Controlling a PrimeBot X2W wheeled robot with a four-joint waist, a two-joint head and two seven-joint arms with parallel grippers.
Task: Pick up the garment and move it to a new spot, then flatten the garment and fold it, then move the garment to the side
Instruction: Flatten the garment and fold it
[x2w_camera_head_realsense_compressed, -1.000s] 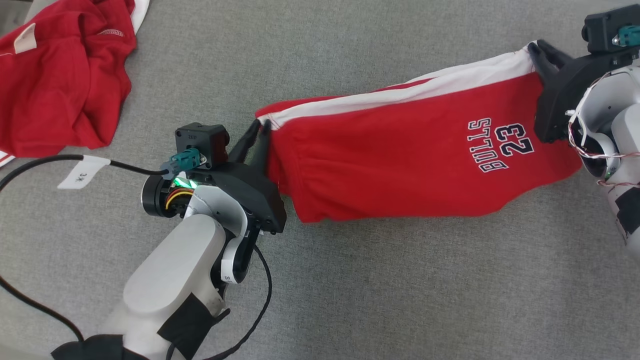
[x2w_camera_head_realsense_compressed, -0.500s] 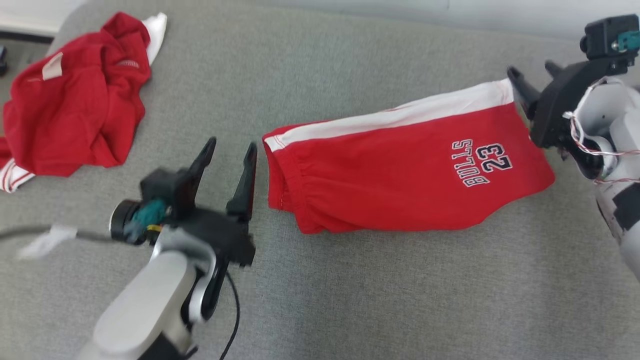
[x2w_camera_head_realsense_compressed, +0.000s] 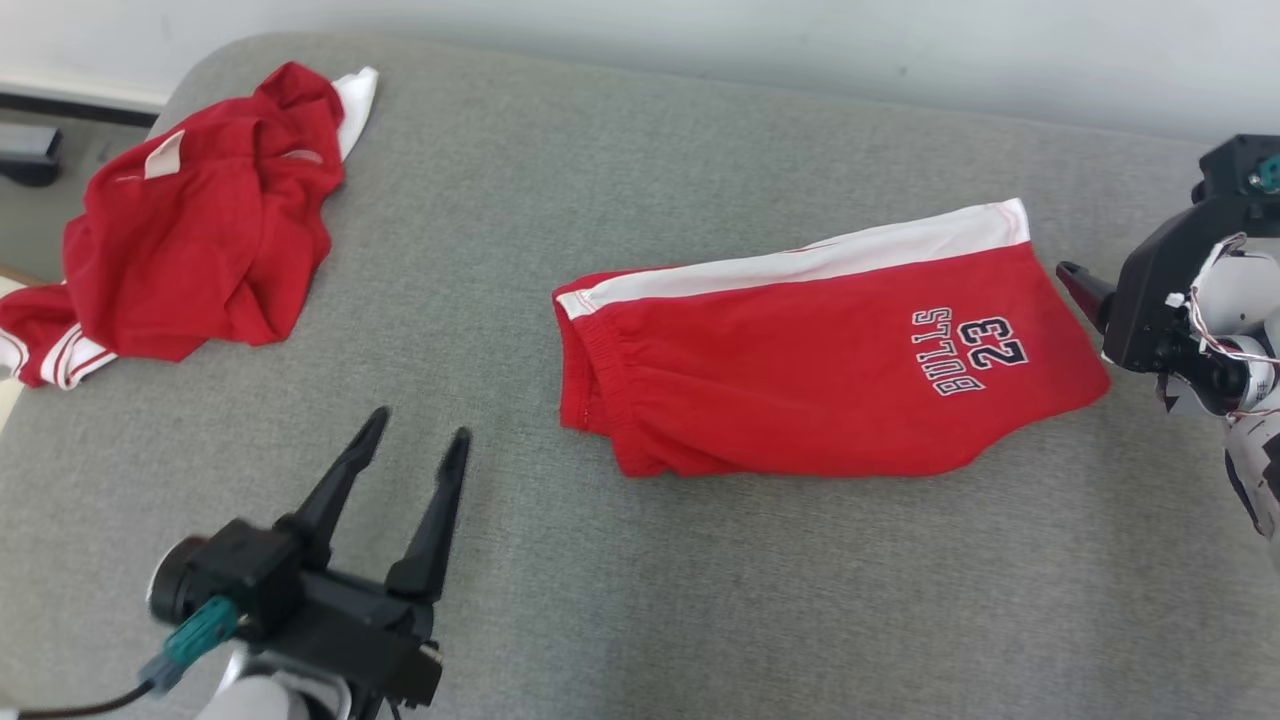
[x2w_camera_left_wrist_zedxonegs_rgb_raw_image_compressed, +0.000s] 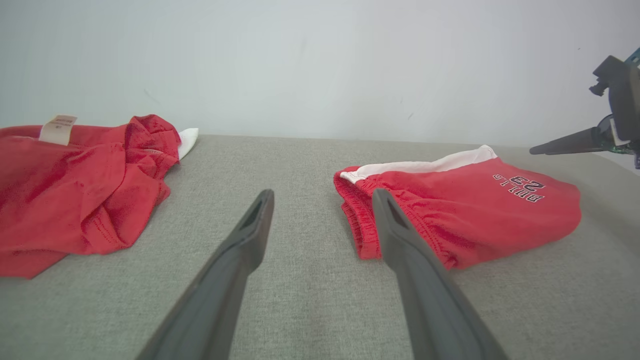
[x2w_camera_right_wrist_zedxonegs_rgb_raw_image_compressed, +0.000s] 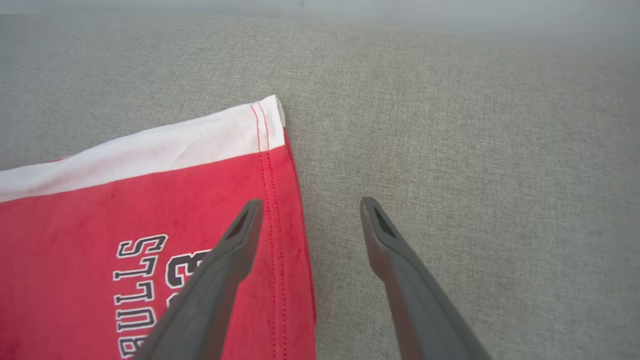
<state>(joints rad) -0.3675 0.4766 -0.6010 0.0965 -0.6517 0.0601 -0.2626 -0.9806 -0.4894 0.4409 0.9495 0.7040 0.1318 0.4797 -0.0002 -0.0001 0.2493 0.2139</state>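
shorts (x2w_camera_head_realsense_compressed: 830, 370) lying folded on cushion (x2w_camera_head_realsense_compressed: 700, 600) | left gripper (x2w_camera_head_realsense_compressed: 420, 425) gaping wide, gripping nothing | right gripper (x2w_camera_right_wrist_zedxonegs_rgb_raw_image_compressed: 311, 202) gaping wide, gripping nothing, at hem

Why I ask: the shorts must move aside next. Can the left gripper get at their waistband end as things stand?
Probably yes: the left gripper is open, and only bare grey cushion lies between it and the waistband end of the folded shorts.
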